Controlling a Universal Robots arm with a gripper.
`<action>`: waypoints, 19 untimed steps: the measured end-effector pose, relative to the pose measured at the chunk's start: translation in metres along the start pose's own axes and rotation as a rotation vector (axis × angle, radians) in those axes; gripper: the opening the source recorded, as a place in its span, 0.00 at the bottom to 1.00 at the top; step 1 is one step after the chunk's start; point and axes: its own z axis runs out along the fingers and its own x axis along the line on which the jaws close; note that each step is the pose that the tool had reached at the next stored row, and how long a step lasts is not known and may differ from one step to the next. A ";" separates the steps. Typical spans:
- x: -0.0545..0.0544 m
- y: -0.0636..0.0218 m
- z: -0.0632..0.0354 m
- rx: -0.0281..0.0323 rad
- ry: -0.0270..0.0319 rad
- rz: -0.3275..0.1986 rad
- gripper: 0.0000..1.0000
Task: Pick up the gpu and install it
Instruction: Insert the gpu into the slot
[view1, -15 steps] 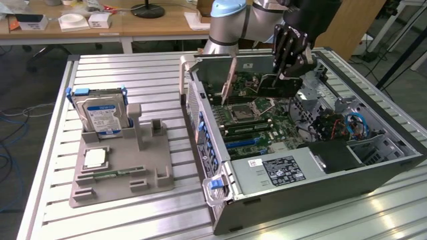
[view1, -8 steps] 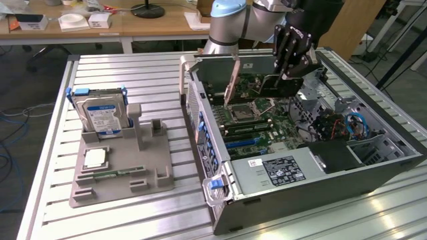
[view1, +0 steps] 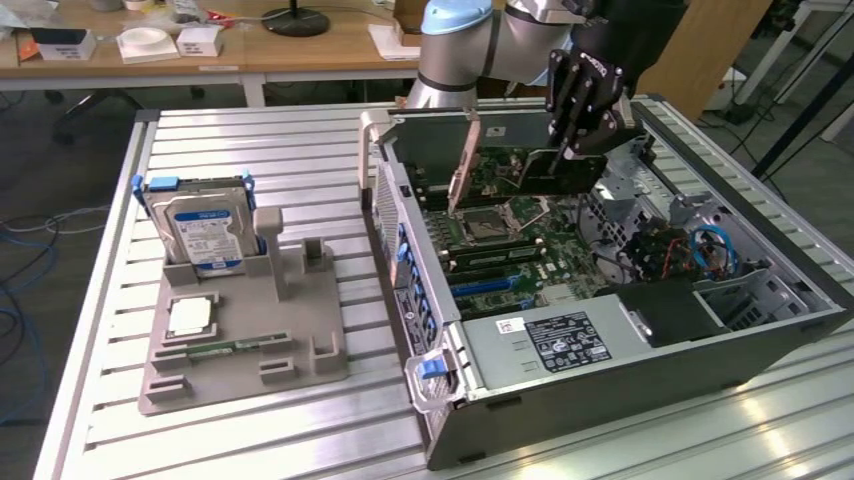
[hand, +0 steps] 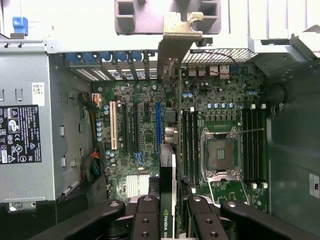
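Black fingers (hand: 146, 216) of the gripper (hand: 169, 212) stand partly apart, clamped on either face of the gpu (hand: 170, 135). The card hangs edge-down inside the open computer case (view1: 641, 360), over the motherboard (hand: 142, 125). Its silvery bracket (hand: 176, 45) sits close to the slotted rear wall. Seen from the wrist, the card runs just beside the blue slot (hand: 158, 127), with the memory slots (hand: 190, 145) near on its other side. It does not touch the board. Open room lies toward the power supply (view1: 561, 340).
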 end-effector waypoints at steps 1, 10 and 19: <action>0.000 0.0000 0.0000 0.0000 0.0000 0.000 0.26; 0.000 0.0001 0.0002 0.0040 0.0005 0.000 0.26; 0.001 0.0115 0.0102 0.0694 -0.0036 -0.003 0.26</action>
